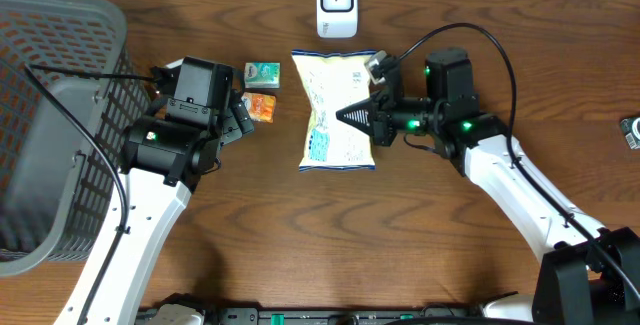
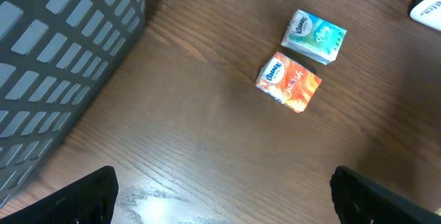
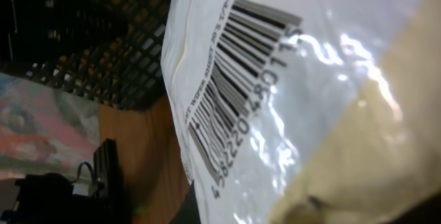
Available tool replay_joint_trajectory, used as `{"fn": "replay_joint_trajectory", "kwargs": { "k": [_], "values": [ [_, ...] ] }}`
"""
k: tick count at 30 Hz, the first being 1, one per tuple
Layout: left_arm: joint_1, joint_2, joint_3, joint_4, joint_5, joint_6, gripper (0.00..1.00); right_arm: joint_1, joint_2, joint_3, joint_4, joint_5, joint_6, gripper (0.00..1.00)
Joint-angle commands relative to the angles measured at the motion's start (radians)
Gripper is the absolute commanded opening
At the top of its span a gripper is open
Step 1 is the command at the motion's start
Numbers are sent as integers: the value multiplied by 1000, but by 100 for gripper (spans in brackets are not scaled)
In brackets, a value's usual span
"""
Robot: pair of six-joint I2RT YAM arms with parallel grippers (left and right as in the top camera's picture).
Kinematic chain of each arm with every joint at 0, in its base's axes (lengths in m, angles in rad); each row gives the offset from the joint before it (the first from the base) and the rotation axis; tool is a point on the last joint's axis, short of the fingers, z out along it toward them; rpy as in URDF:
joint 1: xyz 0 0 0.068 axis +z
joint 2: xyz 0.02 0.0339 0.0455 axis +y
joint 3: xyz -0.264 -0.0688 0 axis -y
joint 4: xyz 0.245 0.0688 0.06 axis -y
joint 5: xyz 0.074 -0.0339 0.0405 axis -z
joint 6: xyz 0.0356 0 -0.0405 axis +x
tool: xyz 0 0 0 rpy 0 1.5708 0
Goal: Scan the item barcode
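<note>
Overhead: pack of wet wiper sheets sits at centre of table (image 1: 300,235), scanner (image 1: 337,3) at its 12 o'clock, right gripper (image 1: 352,117) clamped shut on its 3 o'clock edge; left wrist: left gripper (image 2: 227,207) stands spread wide; right wrist: the pack, with its barcode (image 3: 241,86), fills most of the frame.

My left arm (image 1: 150,205) reaches in from the lower left. My left gripper (image 1: 240,117) stands wide open, its fingers (image 2: 83,196) spread far apart. My right arm (image 1: 520,180) stretches in from the lower right. My right gripper (image 1: 350,117) is closed tight and points left.
</note>
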Motion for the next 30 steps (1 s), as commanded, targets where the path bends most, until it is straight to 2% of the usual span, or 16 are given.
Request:
{"fn": "replay_joint_trajectory", "kwargs": {
  "k": [1,6,11,30],
  "values": [
    [3,7,4,-4,-21,14,98,35,-19,7,3,13,15,1],
    [3,7,4,-4,-21,14,98,84,-19,7,-8,69,14,1],
    [3,7,4,-4,-21,14,98,114,-19,7,0,69,-46,1],
    [3,7,4,-4,-21,14,98,116,-19,7,8,72,-45,1]
  ]
}}
